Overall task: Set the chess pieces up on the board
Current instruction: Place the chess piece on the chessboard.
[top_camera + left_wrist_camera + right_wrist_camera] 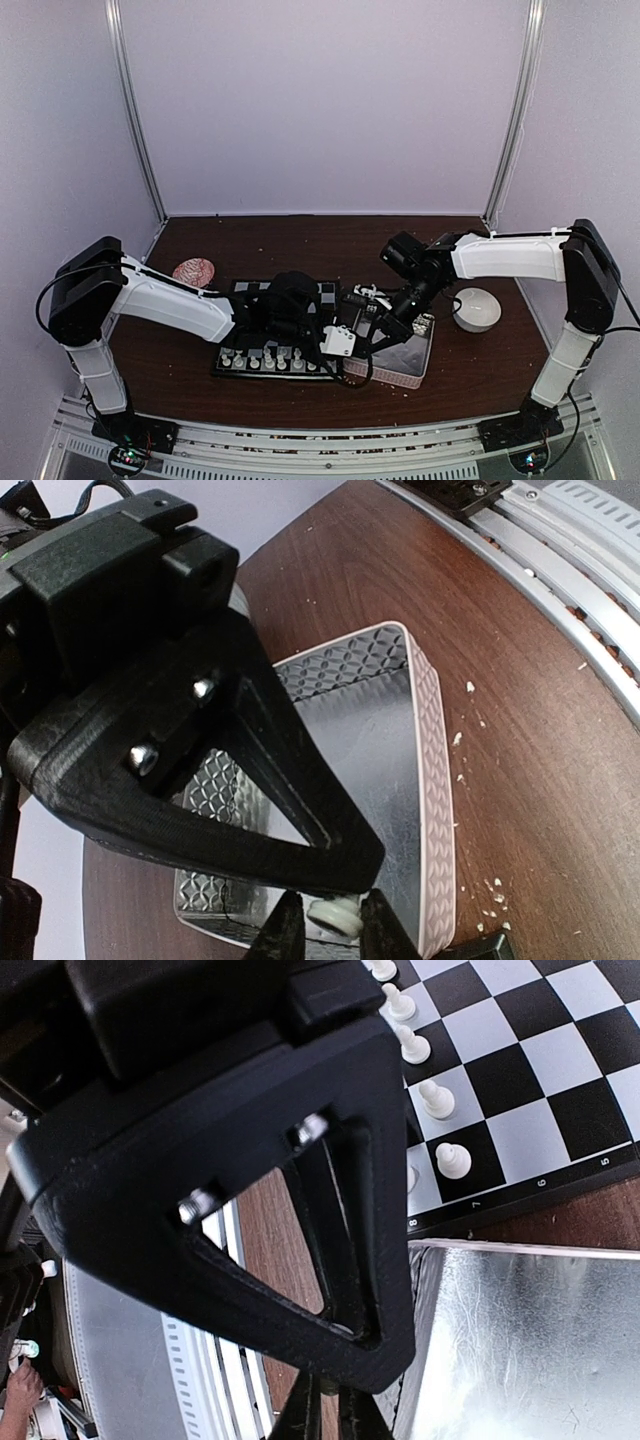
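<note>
The board (250,300) lies left of centre, under my left arm, with a row of white chess pieces (265,358) along its near edge. My left gripper (335,930) hangs over the clear tray (430,730), closing on a small white chess piece (335,916) with a finger at each side. In the top view it is at the tray's left end (345,358). My right gripper (328,1416) is shut on the same piece, over the tray's edge just off the board's corner (520,1050). White pawns (452,1160) stand in a line there.
The patterned clear tray (400,365) sits right of the board, under both grippers. A white bowl (477,308) stands further right. A pink object (194,271) lies at the back left. Pale crumbs (492,895) dot the brown table beside the tray.
</note>
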Robot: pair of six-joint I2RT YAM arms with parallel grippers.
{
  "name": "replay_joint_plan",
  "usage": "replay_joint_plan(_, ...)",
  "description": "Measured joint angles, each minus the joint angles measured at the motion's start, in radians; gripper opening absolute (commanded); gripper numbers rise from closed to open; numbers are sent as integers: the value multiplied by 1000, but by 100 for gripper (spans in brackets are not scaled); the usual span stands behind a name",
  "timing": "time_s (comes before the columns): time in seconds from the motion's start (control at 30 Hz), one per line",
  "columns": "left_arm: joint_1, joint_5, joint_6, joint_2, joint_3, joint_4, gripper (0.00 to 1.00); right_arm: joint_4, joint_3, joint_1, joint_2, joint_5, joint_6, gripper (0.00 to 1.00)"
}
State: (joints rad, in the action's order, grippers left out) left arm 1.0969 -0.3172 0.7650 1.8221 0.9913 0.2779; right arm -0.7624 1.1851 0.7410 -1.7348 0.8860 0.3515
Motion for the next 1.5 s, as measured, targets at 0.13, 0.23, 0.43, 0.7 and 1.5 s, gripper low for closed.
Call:
replay_joint_plan(0.13, 0, 0, -3, 0, 0, -7, 11, 2, 0, 0, 0, 0, -11, 4)
replay_joint_plan(0.23, 0, 0, -5, 0, 2, -9, 10, 2, 0, 0, 0, 0, -18, 5)
replay_joint_plan(0.43, 0, 3, -23, 0, 2, -10, 18, 3, 0, -2, 0, 0, -22, 5)
replay_joint_plan(0.7, 0, 12, -64, 0, 11, -9, 26, 11, 2, -8, -1, 0, -37, 4)
replay_joint_plan(1.5, -14, 23, -279, 0, 16, 77, 6, -1, 7, -90, 77, -8, -30, 31)
